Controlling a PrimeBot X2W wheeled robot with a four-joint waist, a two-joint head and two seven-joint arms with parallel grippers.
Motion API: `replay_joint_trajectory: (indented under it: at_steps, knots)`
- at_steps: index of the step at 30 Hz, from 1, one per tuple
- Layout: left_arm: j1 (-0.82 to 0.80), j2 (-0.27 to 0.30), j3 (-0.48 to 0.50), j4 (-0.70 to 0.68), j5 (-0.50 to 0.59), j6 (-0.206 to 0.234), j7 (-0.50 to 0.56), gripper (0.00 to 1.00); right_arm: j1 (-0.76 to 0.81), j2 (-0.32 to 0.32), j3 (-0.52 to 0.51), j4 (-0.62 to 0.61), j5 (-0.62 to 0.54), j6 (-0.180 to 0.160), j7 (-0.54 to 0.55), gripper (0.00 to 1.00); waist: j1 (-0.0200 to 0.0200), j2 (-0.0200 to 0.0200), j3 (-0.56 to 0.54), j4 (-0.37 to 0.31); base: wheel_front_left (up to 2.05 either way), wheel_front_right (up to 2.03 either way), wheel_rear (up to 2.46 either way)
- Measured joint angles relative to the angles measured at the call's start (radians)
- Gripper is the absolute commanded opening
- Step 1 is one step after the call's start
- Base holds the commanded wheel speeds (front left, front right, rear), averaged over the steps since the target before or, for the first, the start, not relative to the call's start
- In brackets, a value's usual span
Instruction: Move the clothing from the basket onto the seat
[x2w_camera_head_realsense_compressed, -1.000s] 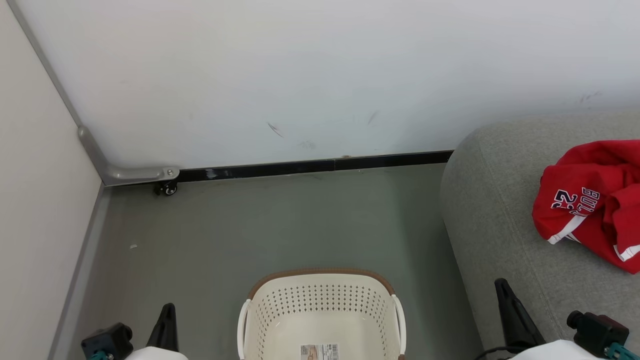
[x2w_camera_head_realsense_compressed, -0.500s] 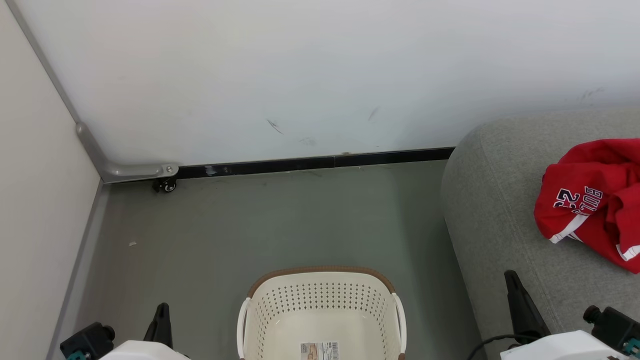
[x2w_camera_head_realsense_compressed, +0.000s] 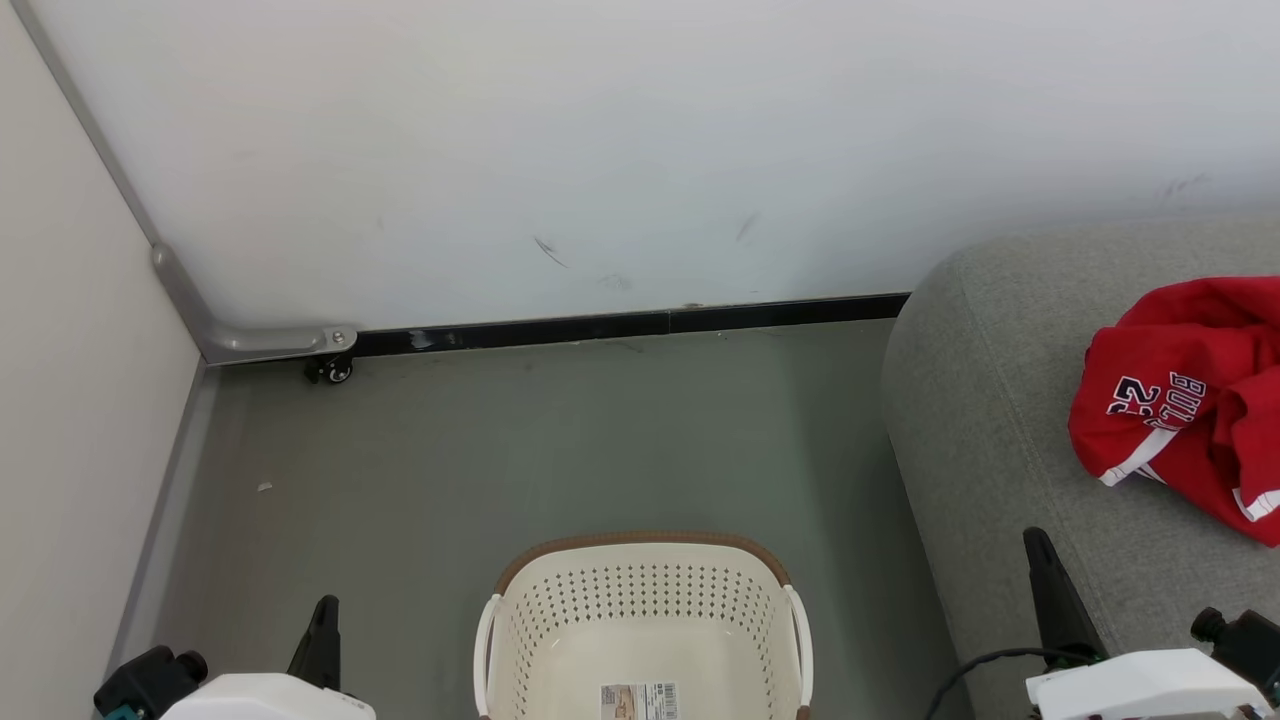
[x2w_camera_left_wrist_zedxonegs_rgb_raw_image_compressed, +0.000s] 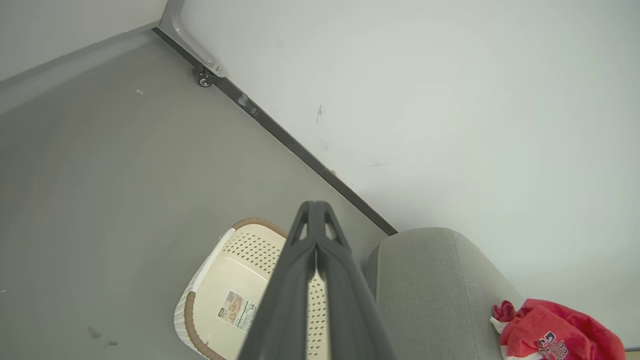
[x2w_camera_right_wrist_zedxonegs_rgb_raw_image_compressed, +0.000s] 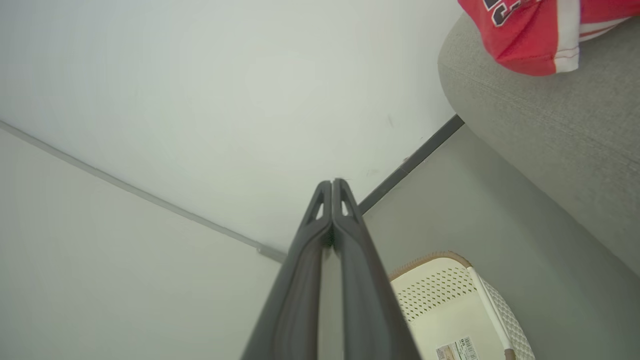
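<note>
Cream basket (x2w_camera_head_realsense_compressed: 640, 598) upright, mouth upward

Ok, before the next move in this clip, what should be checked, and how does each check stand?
1. Basket emptied: ok as far as it is in frame. Its floor bears just the paper label; the near end is cut off in the head view.
2. Clothing on the seat: ok. The red heap rests on the grey cushion, away from its rounded corner.
3. Both garments in that heap: cannot tell. It runs off the head view's right edge.
4. Left gripper shut and empty: ok.
5. Right gripper shut and empty: ok.
</note>
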Motion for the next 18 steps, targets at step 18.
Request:
replay_joint_trajectory:
  at_steps: [18]
  knots:
    - [-0.013, -0.019, 0.05, -0.016, -0.239, -0.062, 0.05, 0.0, -0.043, -0.002, -0.029, 0.009, 0.248, 0.0, 0.031, 0.0, -0.0133, 0.0, 0.022, 0.0, 0.0, 0.0, 0.0]
